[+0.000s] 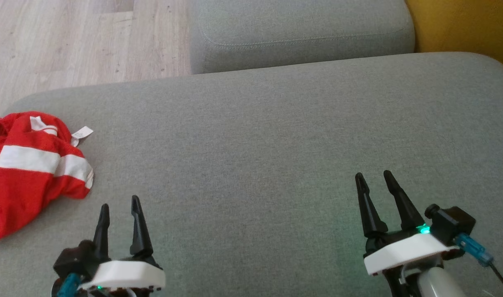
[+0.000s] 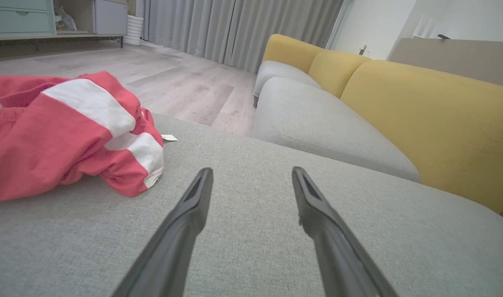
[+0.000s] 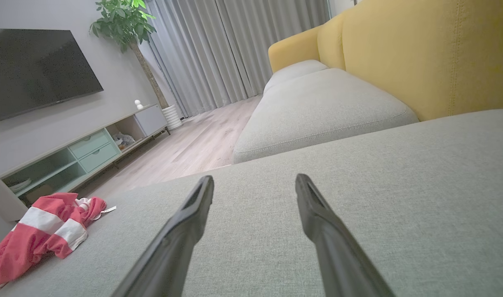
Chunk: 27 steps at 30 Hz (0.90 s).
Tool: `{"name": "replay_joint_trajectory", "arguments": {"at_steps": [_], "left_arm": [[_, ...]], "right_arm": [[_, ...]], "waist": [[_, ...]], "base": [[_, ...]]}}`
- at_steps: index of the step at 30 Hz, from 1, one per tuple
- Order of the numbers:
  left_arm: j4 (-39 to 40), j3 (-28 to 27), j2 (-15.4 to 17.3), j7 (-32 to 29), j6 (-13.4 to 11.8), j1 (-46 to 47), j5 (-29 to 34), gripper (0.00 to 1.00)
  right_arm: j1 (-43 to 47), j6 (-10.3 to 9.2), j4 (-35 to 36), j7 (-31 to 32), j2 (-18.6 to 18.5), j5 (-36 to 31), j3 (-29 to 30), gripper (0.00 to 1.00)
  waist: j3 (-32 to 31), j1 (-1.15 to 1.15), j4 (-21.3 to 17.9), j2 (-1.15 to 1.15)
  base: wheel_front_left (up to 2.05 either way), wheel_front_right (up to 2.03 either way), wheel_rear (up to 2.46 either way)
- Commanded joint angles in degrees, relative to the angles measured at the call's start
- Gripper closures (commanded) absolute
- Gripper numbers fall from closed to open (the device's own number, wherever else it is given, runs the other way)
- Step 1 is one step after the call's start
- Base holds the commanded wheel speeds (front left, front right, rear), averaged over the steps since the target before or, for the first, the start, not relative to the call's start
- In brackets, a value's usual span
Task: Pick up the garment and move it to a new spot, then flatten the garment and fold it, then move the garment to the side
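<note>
The garment is red with white stripes and a white tag, lying crumpled at the far left of the grey sofa cushion. In the left wrist view the garment lies left of my fingers, and in the right wrist view the garment sits at the lower left. My left gripper hovers open just right of and nearer than the cloth, holding nothing. My right gripper stands open over bare cushion, far from the cloth.
A second grey seat cushion lies beyond the one I work over, with a yellow backrest to the right. Wooden floor runs past the cushion's far left edge. A TV cabinet stands across the room.
</note>
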<state>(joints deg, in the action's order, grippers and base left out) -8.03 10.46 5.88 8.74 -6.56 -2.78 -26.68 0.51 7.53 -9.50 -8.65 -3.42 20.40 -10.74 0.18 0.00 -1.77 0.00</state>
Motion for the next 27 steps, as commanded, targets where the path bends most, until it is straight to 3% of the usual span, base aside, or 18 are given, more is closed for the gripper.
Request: {"name": "replay_joint_trajectory", "arguments": {"at_steps": [1, 27], "left_arm": [[2.3, -1.12, 0.14, 0.87, -0.27, 1.07, 1.61, 0.0], [2.28, -0.36, -0.55, 5.24, -1.29, -0.43, 20.82, 0.0]], "right_arm": [[-2.78, -0.03, 2.32, -0.93, 0.22, -1.51, -0.98, 0.0], [-1.39, -0.04, 0.0, -5.32, 0.57, -16.67, -0.18, 0.0]], "waist": [[0.0, 0.0, -0.02, 0.0], [-0.16, 0.0, -0.36, 0.0]], "base": [[0.0, 0.0, 0.0], [0.0, 0.0, 0.0]]}}
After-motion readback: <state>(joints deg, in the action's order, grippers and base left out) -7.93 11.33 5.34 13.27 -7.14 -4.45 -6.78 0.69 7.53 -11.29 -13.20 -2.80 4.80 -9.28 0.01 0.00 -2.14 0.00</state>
